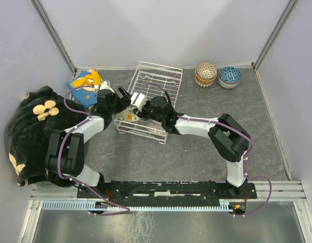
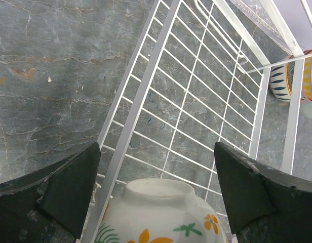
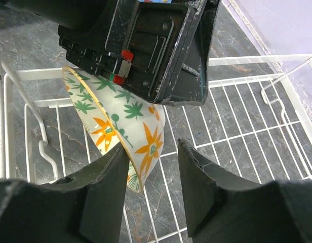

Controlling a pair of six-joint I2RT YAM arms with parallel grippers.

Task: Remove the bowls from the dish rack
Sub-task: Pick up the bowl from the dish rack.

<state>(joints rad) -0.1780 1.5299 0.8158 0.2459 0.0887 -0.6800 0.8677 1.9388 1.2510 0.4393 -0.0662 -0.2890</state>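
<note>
The white wire dish rack (image 1: 158,83) stands at the middle of the table. One bowl (image 1: 126,116), white with orange flowers and green leaves, leans tilted in the rack's near left corner. My left gripper (image 1: 124,96) is open, and its fingers (image 2: 70,187) stand wide on either side of the bowl's foot (image 2: 161,202) without touching it. My right gripper (image 1: 142,107) is closing. Its fingers (image 3: 103,187) straddle the bowl's rim (image 3: 138,147), with the left finger close against the rim and a gap on the right. The rest of the rack (image 3: 247,116) holds nothing.
Two patterned bowls (image 1: 205,74) (image 1: 230,77) stand on the table at the back right; they also show through the rack in the left wrist view (image 2: 285,81). A black plush toy (image 1: 29,126) and a blue and yellow item (image 1: 85,83) lie at the left.
</note>
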